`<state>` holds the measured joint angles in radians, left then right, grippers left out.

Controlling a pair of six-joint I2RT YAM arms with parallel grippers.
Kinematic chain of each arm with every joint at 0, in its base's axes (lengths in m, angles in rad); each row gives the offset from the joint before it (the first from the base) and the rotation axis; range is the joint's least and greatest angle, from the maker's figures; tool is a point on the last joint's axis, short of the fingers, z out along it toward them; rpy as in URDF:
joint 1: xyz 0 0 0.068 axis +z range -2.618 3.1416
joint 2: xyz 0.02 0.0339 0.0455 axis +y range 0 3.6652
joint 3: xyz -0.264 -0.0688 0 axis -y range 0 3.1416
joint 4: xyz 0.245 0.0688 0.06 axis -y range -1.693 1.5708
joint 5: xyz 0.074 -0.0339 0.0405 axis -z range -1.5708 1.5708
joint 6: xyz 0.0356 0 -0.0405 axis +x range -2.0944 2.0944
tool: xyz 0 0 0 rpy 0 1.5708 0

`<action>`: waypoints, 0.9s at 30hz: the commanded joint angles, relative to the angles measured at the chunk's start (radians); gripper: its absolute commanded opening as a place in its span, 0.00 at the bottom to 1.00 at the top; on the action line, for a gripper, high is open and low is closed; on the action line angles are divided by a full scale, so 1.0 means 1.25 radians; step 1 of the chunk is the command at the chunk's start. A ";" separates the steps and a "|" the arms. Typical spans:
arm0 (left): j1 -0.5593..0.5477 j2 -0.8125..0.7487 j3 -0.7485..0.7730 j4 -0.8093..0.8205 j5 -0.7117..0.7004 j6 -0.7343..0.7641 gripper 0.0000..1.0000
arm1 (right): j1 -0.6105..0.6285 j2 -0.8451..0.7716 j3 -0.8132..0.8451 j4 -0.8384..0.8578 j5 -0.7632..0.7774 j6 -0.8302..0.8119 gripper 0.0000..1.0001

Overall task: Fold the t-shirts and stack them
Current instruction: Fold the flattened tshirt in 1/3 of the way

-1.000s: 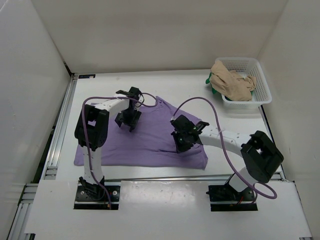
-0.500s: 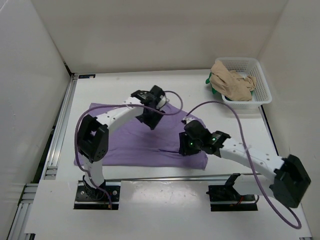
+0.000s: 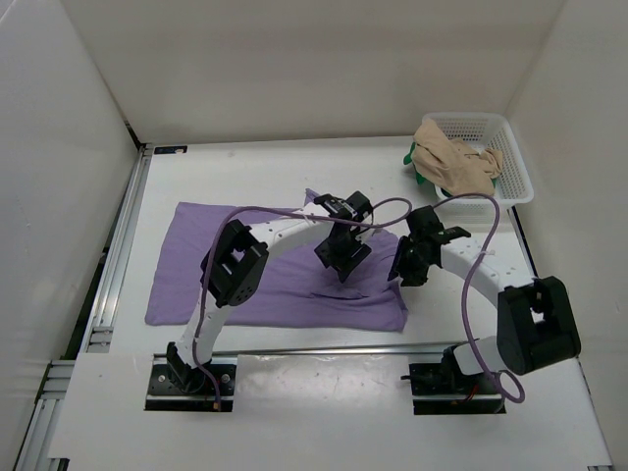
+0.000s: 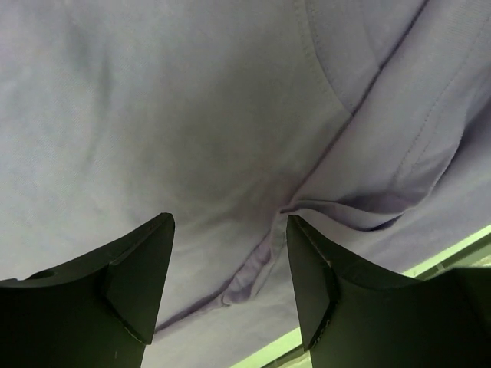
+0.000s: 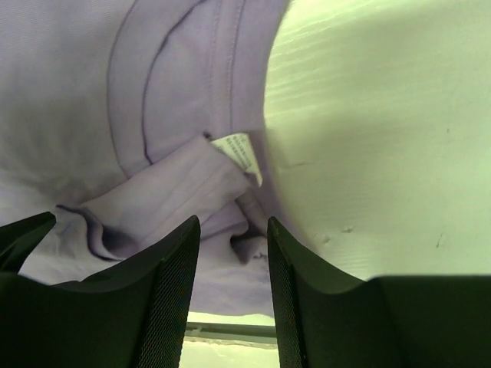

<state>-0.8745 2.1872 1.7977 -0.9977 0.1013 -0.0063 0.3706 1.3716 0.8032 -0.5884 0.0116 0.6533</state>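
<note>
**Both tools open over the lavender shirt; two shirts wait in the basket**

Nearest the arm bases, the lavender shirt (image 3: 182,265) lies spread across the bench (image 3: 245,172). Its long near edge runs roughly parallel to the bench's front rail. Its left half is flat and smooth. Its right half is more disturbed, with a doubled layer and a small corner of cloth poking out at the far edge.

The left arm reaches across the shirt from the left. The left tool (image 3: 339,257) hangs above the shirt's right half, pointing down. In its wrist view the two dark fingers stand wide apart with nothing between them. Below them is only purple cloth, with a seam and a shallow ridge of puckered fabric running through the gap.

The right tool (image 3: 407,270) sits just right of the left tool, above the shirt's right edge. Its fingers are also parted, though the gap is narrower, and they grip nothing. Its wrist view shows the neckline stitching and a small white label (image 5: 239,152). A bunched fold of cloth lies just beneath the label. Bare bench begins straight to the right of the shirt's edge.

Well beyond the lavender shirt, at the far right corner, stands a white mesh basket (image 3: 515,177). The tan shirt (image 3: 451,162) is heaped in the basket and drapes over its left rim. A bit of the green shirt (image 3: 412,157) shows at the left of the tan one, on the side facing the lavender shirt. Neither of these two is folded.
</note>
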 commanded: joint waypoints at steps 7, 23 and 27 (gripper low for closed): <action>-0.013 -0.033 0.000 -0.021 0.066 0.005 0.47 | -0.046 0.062 -0.006 0.090 -0.118 -0.059 0.44; -0.013 -0.017 0.005 -0.044 0.088 0.005 0.40 | -0.061 0.145 0.012 0.109 -0.116 -0.104 0.20; -0.013 -0.008 0.022 -0.061 0.131 0.005 0.50 | -0.061 0.145 0.012 0.109 -0.116 -0.104 0.15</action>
<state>-0.8803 2.1956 1.7916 -1.0546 0.1978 -0.0093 0.3004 1.5440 0.8032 -0.4702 -0.1455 0.5415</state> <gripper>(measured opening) 0.484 0.165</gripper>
